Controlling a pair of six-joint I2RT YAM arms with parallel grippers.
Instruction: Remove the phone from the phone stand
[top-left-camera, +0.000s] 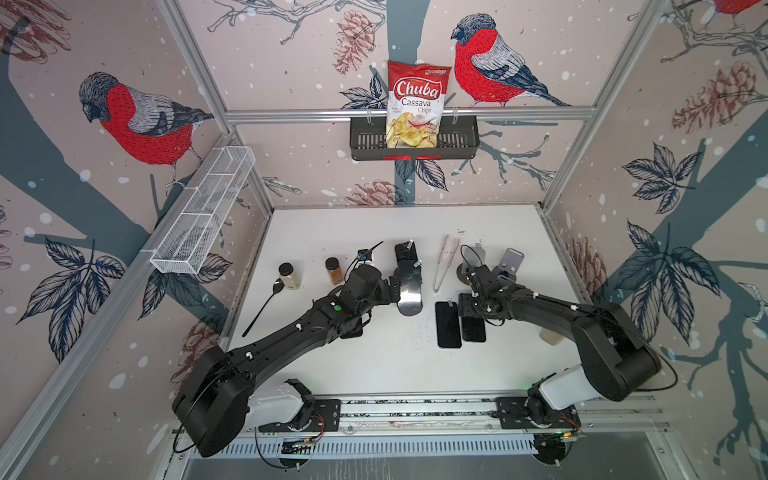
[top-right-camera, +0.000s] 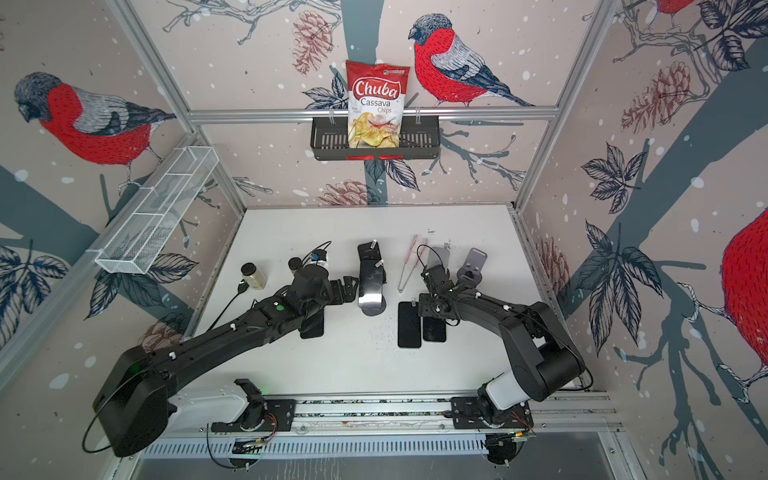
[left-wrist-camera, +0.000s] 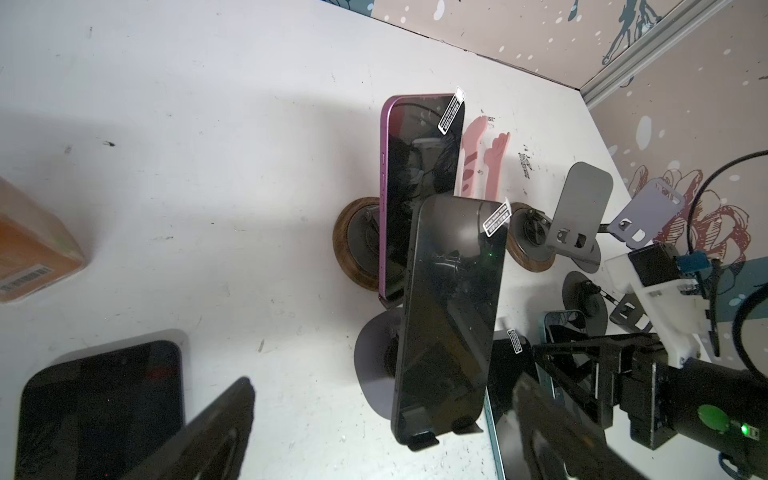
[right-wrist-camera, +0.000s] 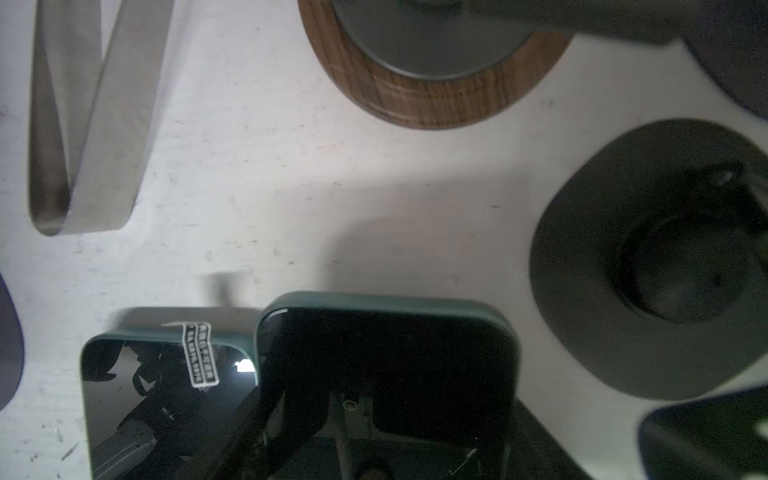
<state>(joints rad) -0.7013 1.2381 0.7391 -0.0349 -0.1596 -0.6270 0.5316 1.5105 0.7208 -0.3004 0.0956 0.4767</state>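
Hovering wide open and empty, your left gripper (top-left-camera: 395, 291) sits just beside the phone (left-wrist-camera: 453, 311), which leans in its phone stand (left-wrist-camera: 372, 365) at the middle of the desk (top-left-camera: 332, 232). Whether your right gripper (top-left-camera: 471, 312) grips anything, you cannot tell.

Black arms (top-left-camera: 291, 336), white bases (top-left-camera: 274, 405) — green dot (top-left-camera: 338, 308)

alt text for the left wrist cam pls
A dark phone leans on a dark stand just ahead of the open left gripper, untouched. Behind it a purple phone stands on a wood-rimmed stand. Beyond them are pink tongs and an empty grey stand on the white table.
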